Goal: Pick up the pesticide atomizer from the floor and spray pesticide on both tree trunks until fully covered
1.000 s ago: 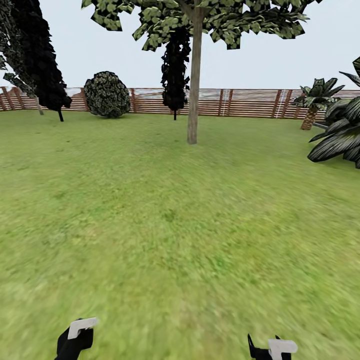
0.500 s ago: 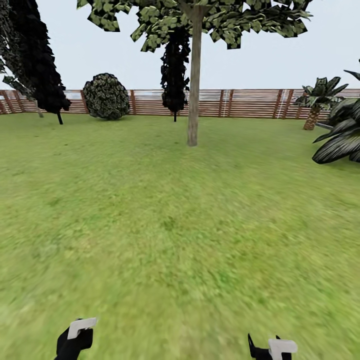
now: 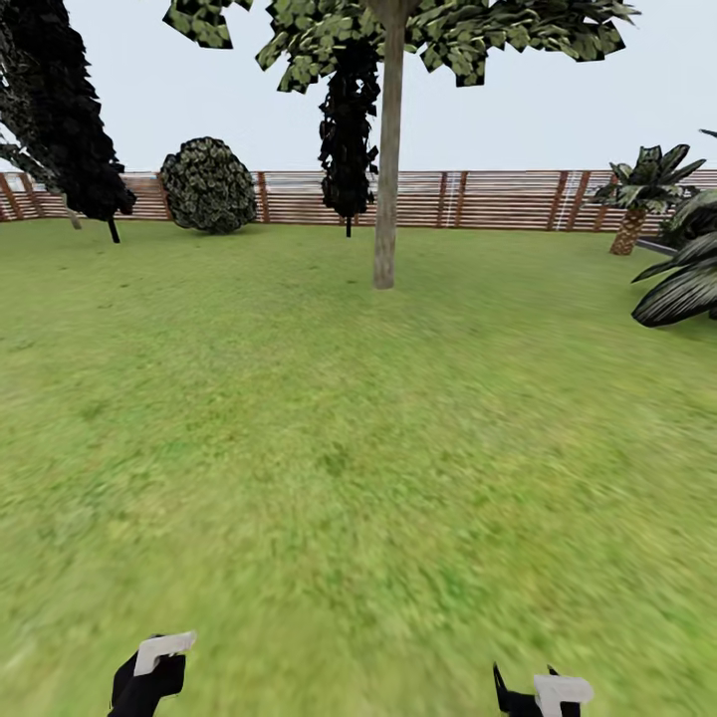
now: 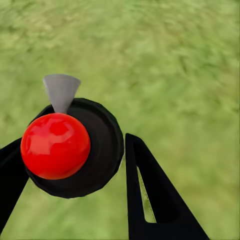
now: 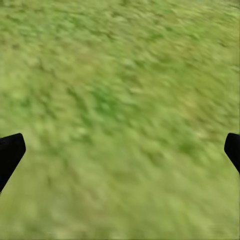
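**A:** Where is the pesticide atomizer [image 4: 75, 150] sitting?

**B:** Between the fingers of the left gripper [image 3: 151, 665]. The left wrist view is showing a black round body, a red ball top [image 4: 55, 145] and a grey cone nozzle [image 4: 61, 92]. The fingers are flanking the body closely, so I'm judging it clenched and carried above the grass.

**A:** And the right gripper [image 3: 543, 689]?

**B:** It is hanging spread wide with nothing in it. Its wrist view is catching only the two fingertips at the far edges, with lawn [image 3: 329, 458] between them.

**A:** Which way is the target lying?

**B:** The tree trunk [image 3: 386, 199] is standing upright, well ahead and to the right of the left gripper, in front of the fence [image 3: 498, 199]. A black-leaved tree [image 3: 349, 129] is standing just behind it. That trunk is showing in the head view, while the wrist views are looking down at grass.

**A:** So what's needed?

**B:** I'm guessing more driving forward, then raising the nozzle towards the bark.
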`<state>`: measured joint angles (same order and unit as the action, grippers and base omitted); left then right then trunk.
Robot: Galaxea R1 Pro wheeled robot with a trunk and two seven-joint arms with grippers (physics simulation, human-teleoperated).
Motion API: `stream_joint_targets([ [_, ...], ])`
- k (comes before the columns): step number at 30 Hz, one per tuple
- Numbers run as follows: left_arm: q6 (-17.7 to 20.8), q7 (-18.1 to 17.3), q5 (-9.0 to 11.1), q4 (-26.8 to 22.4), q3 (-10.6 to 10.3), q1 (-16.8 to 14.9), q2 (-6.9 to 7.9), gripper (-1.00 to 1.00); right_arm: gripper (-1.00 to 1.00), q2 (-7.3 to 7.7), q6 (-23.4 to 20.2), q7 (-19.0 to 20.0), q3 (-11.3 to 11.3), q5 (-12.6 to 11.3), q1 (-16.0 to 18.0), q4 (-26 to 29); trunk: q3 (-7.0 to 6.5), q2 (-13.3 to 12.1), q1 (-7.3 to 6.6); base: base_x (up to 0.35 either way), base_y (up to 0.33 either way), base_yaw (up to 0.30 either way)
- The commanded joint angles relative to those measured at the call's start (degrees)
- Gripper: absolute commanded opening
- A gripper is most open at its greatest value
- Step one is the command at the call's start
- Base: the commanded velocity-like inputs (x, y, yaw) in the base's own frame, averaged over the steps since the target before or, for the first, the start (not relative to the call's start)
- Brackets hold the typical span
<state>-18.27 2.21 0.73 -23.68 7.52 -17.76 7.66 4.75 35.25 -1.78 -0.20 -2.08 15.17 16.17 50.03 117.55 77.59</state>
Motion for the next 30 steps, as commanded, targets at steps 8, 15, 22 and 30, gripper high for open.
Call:
stream_joint_targets([
  [8, -0.3, 0.1, 0.1, 0.0, 0.0, 0.0, -0.01, -1.0, 1.0, 0.0, 0.2, 0.0, 0.0, -0.2, 0.0, -0.1, 0.78, 0.0, 0.02, 0.338, 0.0, 0.0],
  [15, -0.3, 0.1, 0.1, 0.0, 0.0, 0.0, 0.01, -1.0, 1.0, 0.0, 0.2, 0.0, 0.0, -0.2, 0.0, -0.1, 1.41, 0.0, 0.02, 0.338, 0.0, -0.065],
  [22, -0.3, 0.1, 0.1, 0.0, 0.0, 0.0, 0.0, -1.0, 1.0, 0.0, 0.2, 0.0, 0.0, -0.2, 0.0, -0.1, 1.76, 0.0, 0.02, 0.338, 0.0, -0.068],
  [30, -0.3, 0.1, 0.1, 0.0, 0.0, 0.0, 0.01, -1.0, 1.0, 0.0, 0.2, 0.0, 0.0, -0.2, 0.0, -0.1, 1.78, 0.0, 0.02, 0.337, 0.0, -0.003],
])
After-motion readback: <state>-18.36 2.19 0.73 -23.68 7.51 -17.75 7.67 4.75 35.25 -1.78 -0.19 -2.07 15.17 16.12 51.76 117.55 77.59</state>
